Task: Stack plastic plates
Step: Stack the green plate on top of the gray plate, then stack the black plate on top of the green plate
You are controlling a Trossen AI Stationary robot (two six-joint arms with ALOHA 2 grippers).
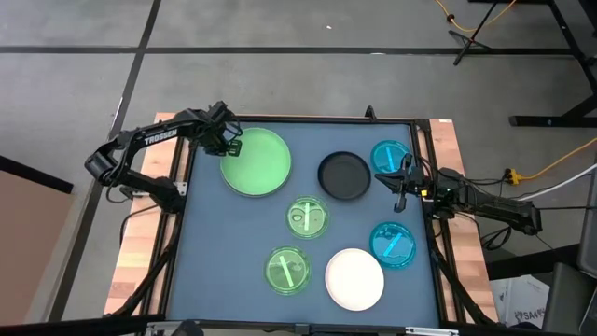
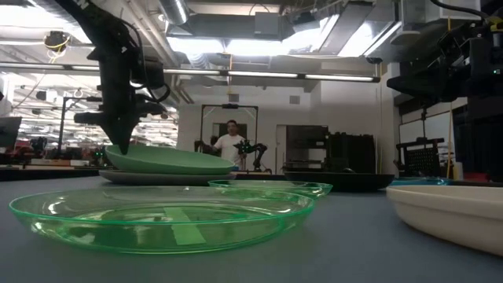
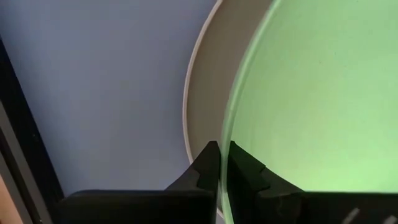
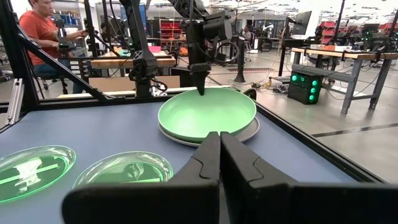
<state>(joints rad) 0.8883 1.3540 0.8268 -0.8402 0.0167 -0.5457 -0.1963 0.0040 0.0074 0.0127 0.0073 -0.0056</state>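
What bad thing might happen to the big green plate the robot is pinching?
The left gripper pinches only the thin rim of the light green plate, so it might slip out. That plate sits tilted and a bit off-centre on the grey plate, so letting go could leave the stack crooked or nudge the grey one. The right gripper waits shut near a cyan plate; moving carelessly, it might bump it.

Lit pretty evenly from overhead, soft shadows on the table (image 1: 233,233). Got blown-out glare off the ceiling lights (image 2: 346,35) in the low view, with the arm (image 2: 118,71) backlit to a near silhouette. Went soft on the close-up fingers (image 3: 214,177) in the left wrist view.
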